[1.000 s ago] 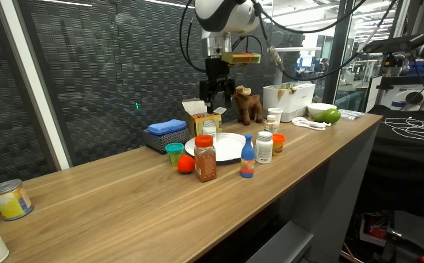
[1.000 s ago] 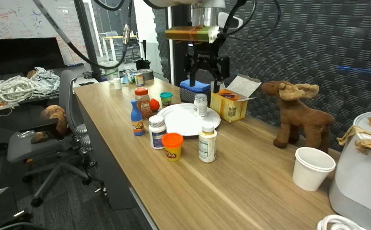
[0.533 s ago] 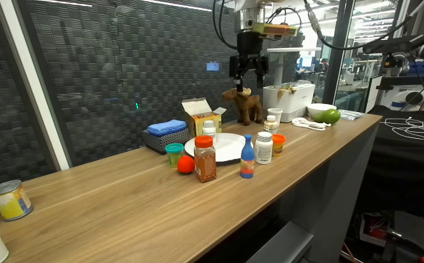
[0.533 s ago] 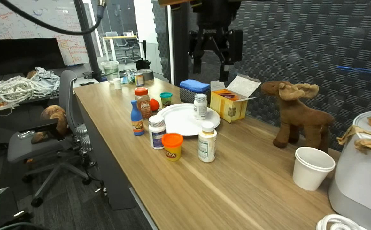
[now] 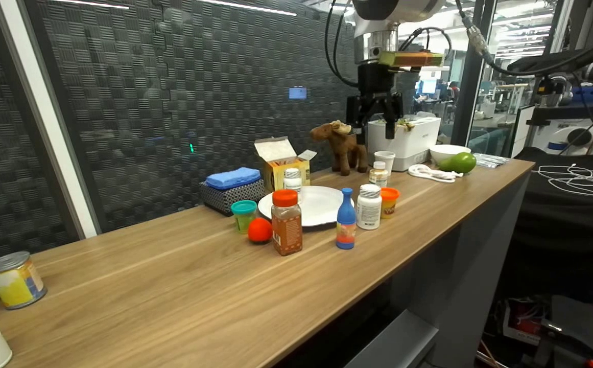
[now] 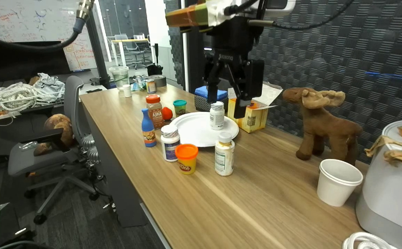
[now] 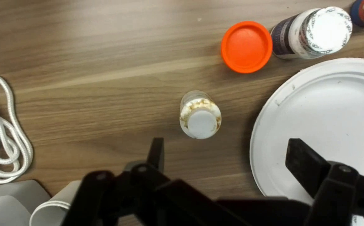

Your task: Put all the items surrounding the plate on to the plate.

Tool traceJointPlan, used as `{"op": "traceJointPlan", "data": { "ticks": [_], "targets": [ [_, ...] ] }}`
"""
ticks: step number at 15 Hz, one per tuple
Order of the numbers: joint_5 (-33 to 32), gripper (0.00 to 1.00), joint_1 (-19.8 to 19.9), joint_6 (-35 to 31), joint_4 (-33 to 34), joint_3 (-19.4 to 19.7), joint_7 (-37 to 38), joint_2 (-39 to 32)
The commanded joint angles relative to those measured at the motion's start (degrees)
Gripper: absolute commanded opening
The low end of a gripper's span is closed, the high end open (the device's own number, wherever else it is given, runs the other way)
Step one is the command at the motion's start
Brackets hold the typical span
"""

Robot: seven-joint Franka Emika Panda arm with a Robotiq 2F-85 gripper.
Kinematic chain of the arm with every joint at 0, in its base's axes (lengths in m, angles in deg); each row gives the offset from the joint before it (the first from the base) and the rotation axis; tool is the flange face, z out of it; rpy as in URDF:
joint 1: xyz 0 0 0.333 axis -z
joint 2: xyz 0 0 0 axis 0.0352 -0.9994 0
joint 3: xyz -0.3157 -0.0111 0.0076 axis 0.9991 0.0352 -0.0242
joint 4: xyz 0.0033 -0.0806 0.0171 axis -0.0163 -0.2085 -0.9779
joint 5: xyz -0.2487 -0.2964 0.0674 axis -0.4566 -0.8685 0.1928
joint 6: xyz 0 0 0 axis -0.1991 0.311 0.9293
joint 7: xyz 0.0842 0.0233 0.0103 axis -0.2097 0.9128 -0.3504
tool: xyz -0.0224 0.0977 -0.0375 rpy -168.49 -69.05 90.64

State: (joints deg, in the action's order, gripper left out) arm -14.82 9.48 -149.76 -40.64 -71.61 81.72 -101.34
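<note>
Claw (image 5: 375,135) wide apart above a brown-stained, white-capped bottle (image 7: 200,118).

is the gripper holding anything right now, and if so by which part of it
Nothing is held: the gripper hangs open, jaws well apart. The white-capped bottle with stained shoulders stands on the table, clear of it.

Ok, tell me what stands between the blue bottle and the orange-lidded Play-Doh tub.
A white bottle with a purple label stands between the blue bottle and the tub in all three views.
</note>
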Motion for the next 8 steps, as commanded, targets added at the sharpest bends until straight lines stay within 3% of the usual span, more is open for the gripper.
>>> {"op": "traceJointPlan", "data": {
  "ticks": [1,8],
  "targets": [
    [1.25,1.00,0.52,-3.65,-2.85,0.53,0.33,0.84],
    [2.99,1.00,1.28,-3.80,-3.67,0.48,-0.49,-0.97]
  ]
}}
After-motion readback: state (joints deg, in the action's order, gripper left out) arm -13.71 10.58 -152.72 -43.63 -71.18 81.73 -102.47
